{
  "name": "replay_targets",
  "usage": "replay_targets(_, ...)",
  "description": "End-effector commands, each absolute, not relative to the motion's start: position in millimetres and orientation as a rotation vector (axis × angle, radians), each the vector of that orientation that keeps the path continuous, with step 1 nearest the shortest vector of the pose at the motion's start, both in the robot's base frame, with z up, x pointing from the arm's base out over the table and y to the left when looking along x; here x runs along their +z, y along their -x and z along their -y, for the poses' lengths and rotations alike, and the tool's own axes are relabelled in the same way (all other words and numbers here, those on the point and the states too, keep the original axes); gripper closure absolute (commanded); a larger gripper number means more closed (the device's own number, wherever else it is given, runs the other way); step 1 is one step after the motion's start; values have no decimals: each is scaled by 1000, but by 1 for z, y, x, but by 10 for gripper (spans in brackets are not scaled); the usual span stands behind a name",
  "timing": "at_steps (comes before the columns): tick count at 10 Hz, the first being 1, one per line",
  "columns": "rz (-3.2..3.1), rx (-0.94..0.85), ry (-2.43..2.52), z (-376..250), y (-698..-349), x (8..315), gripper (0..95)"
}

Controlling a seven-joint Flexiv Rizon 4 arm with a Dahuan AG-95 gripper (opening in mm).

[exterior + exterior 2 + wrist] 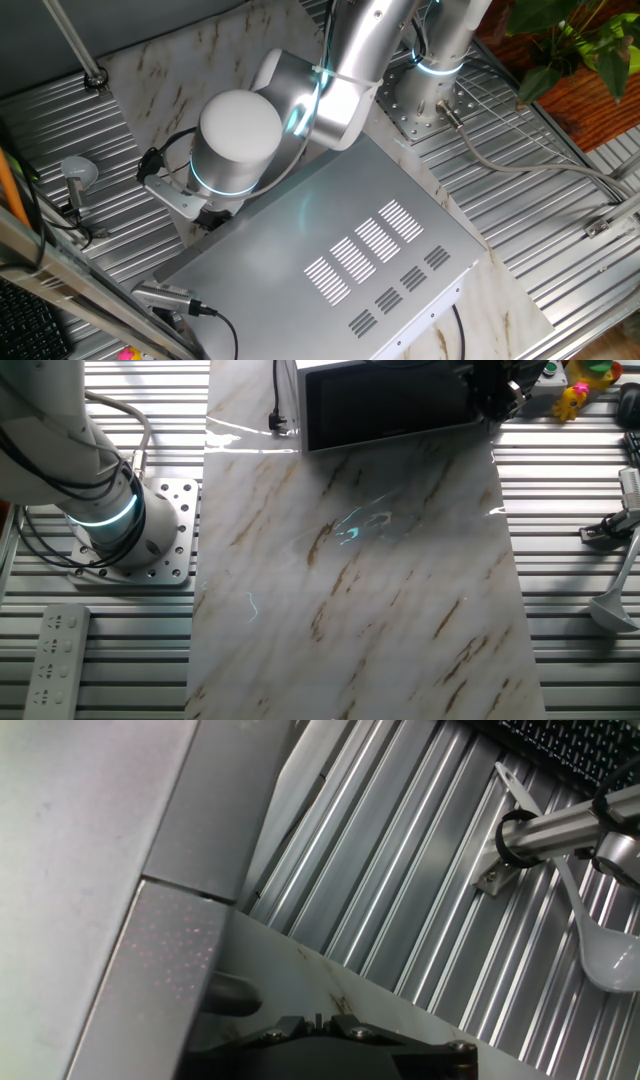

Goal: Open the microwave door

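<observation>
The microwave [330,250] is a large silver box with vent slots on top, standing on a marble sheet. Its black glassy door [390,405] looks flush with the front in the other fixed view. My gripper [492,395] is at the door's right edge, at the microwave's front corner. In the one fixed view the wrist [240,140] hides it. In the hand view the microwave's silver side [80,840] fills the left, with a seam across it. The gripper [318,1020] shows only its finger mounts, close together; nothing shows between them.
The marble sheet [370,580] lies on a ribbed metal table. The robot base [130,530] stands at the left, a power strip [55,660] in front of it. A white spoon [600,960] and a clamped metal rod [560,830] lie beside the microwave. Toys [580,390] and a plug [278,415] are nearby.
</observation>
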State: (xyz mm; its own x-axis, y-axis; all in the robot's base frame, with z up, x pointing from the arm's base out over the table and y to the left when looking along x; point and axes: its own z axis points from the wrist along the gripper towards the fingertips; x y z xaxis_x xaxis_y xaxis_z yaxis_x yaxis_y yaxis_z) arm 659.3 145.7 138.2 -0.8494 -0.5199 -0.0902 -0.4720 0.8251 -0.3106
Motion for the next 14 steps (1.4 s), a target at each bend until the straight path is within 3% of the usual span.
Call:
replay_targets(1, -2837, -408, 773, -160, -654, 133, 950)
replay_targets(14, -2836, -424, 769, -160, -654, 133, 950)
